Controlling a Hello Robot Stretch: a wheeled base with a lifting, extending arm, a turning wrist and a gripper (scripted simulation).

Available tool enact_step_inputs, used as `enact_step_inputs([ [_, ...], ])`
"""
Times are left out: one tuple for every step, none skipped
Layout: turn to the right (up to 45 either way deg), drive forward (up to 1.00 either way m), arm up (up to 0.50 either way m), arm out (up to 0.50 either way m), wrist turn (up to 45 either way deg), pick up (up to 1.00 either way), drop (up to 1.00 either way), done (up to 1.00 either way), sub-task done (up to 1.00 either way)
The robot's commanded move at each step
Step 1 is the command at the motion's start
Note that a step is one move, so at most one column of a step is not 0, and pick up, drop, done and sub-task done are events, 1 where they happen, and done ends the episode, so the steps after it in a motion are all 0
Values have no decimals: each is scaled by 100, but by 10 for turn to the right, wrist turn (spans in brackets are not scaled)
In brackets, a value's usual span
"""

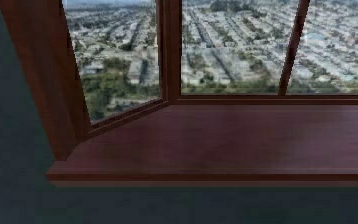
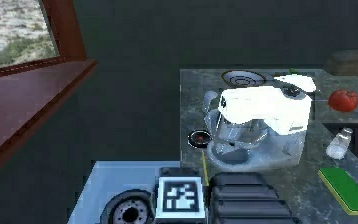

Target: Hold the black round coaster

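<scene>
- Just left of the white mixer [image 2: 262,115], near the left edge of the dark surface [image 2: 199,105], lies the black round coaster [image 2: 199,139], a small dark disc.
- My arm [image 2: 249,200] shows below the mixer at the bottom edge, with a white marked square [image 2: 180,197] at its left. A thin pale strip [image 2: 204,165] goes from there up toward the coaster; it may be one finger.
- Whether my jaws are apart or together I cannot tell, and also not whether they hold anything.
- I judge the step to be the last approach and the grasp. The next move asks for a small, exact reach, because the coaster is flat and the mixer's bowl stands just beside it.
- Right of the mixer are a tomato [image 2: 344,99], a shaker [image 2: 339,144] and a green flat thing [image 2: 342,185]; behind it is a pale round dish [image 2: 241,76] with dark rings.
- Well left of the mixer is the window sill [image 2: 37,115]; it stands also straight ahead [image 1: 207,140], so I judge there is little room to drive forward.
</scene>
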Motion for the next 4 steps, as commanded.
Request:
enact_step_inputs([
  [0, 0, 0, 30, 0, 0, 0, 0, 0],
  [0, 0, 0, 0, 450, 0, 0, 0, 0],
  [0, 0, 0, 0, 450, 0, 0, 0, 0],
  [0, 0, 0, 0, 450, 0, 0, 0, 0],
])
